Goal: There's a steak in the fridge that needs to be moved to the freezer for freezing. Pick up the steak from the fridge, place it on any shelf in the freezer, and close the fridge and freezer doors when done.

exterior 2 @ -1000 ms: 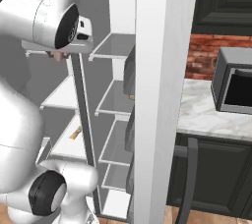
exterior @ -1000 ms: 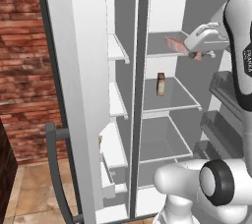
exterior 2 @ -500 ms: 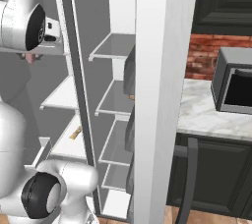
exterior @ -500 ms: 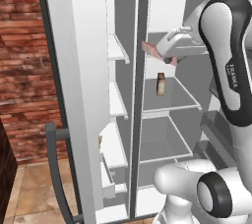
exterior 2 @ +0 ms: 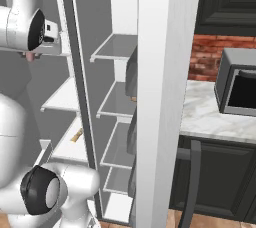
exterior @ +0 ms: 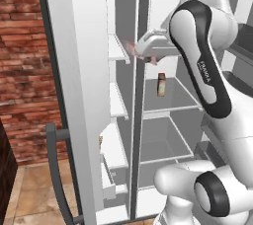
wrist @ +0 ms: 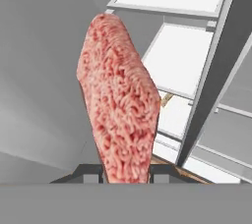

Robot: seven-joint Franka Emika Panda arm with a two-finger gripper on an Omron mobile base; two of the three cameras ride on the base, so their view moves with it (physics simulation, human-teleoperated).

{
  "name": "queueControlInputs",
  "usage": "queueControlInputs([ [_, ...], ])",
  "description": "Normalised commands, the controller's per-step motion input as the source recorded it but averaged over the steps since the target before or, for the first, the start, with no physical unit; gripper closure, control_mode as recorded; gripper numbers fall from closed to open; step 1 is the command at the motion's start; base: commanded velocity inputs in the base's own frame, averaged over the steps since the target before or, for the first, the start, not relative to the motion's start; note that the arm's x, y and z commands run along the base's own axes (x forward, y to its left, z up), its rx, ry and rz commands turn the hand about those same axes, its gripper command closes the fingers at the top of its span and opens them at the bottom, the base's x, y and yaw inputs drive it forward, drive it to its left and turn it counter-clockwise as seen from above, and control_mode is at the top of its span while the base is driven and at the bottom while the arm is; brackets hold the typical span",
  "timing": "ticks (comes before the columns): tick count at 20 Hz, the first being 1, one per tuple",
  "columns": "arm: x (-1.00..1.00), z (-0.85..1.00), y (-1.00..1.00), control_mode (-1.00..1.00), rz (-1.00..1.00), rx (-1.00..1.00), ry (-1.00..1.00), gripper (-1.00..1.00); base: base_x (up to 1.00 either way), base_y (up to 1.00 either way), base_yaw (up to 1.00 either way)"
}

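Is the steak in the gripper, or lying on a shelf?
In the gripper. In the hand view the steak stands between the two fingertips, clear of every shelf; in the left base view it hangs by the divider.

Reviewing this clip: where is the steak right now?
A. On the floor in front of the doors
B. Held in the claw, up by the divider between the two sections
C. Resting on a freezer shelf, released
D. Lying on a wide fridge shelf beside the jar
B. The steak sits clamped between the tips of the claw, and the left base view shows it at the divider, above the jar.
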Motion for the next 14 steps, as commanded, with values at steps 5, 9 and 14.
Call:
queueControlInputs([
  [5,0.45,0.0,0.53,-1.0,0.0,0.01,0.0,1.0,0.0,0.0,0.0],
  [9,0.53,-0.04,0.27,-1.0,0.0,0.02,0.04,1.0,0.0,0.0,0.0],
  [14,0.53,-0.05,0.01,-1.0,0.0,0.02,0.03,1.0,0.0,0.0,0.0],
])
